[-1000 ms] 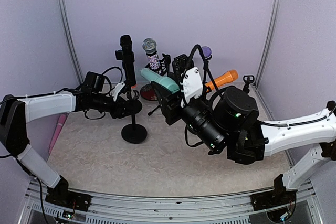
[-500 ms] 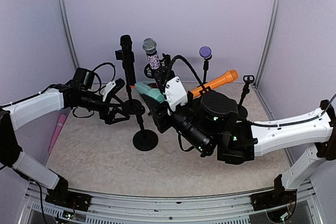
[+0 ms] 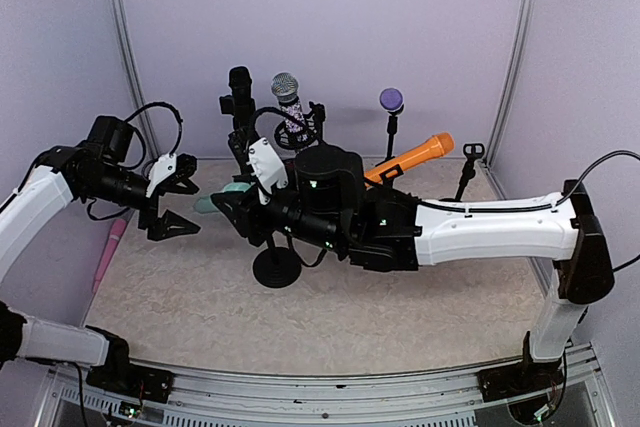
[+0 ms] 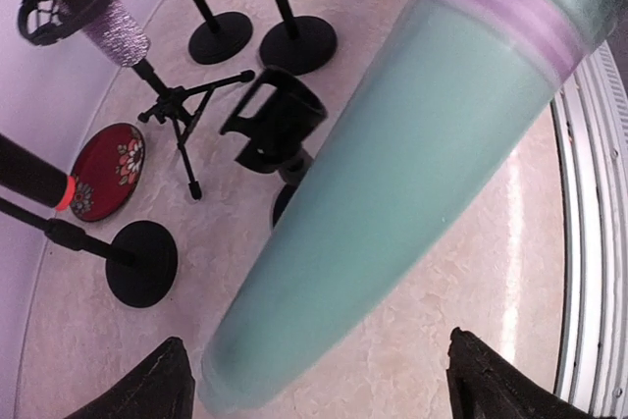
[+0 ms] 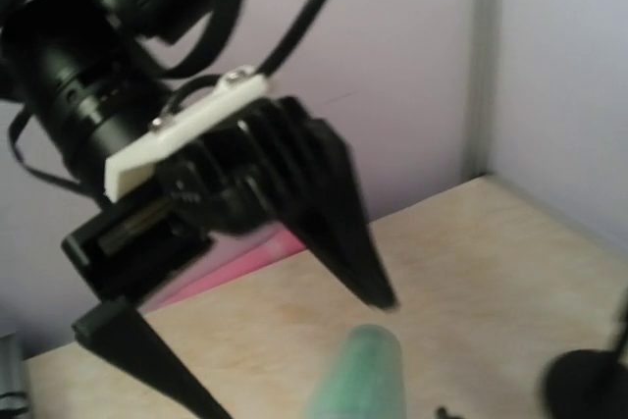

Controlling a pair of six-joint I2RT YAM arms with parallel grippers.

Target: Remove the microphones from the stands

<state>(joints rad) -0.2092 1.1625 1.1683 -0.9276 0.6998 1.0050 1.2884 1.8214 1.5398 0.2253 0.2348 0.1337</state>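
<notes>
**Microphone** [image 4: 392,193]: teal with a lilac band near the head. It is clear of the stand [image 3: 277,265] and held off the surface [image 3: 200,317] at the stand's 10 o'clock.

**Right end effector** [image 3: 232,209]: pinching the microphone body. Its fingers show in front of the wrist.

**Left end effector** [image 3: 188,207]: fingers spread wide at the microphone's 9 o'clock, gripping nothing. The microphone's tail points into the gap; whether they touch cannot be told.

**Stand:** upright on a round black base. Its clip is empty in the left wrist view.

**Markings:** the microphone is blurred in both wrist views, so lettering cannot be read. A red disc [image 4: 108,169] carries a floral pattern.

**Surroundings:**
- At 12 o'clock by the rear wall stand a black microphone [image 3: 240,97], a glitter microphone [image 3: 287,97] and a purple-headed one [image 3: 391,100].
- An orange microphone [image 3: 415,155] lies tilted at 1 o'clock.
- A pink object [image 3: 108,252] lies at 9 o'clock.

**Obstruction:** the right arm [image 3: 480,232] crosses the surface and covers the stand's top in the top view.
</notes>
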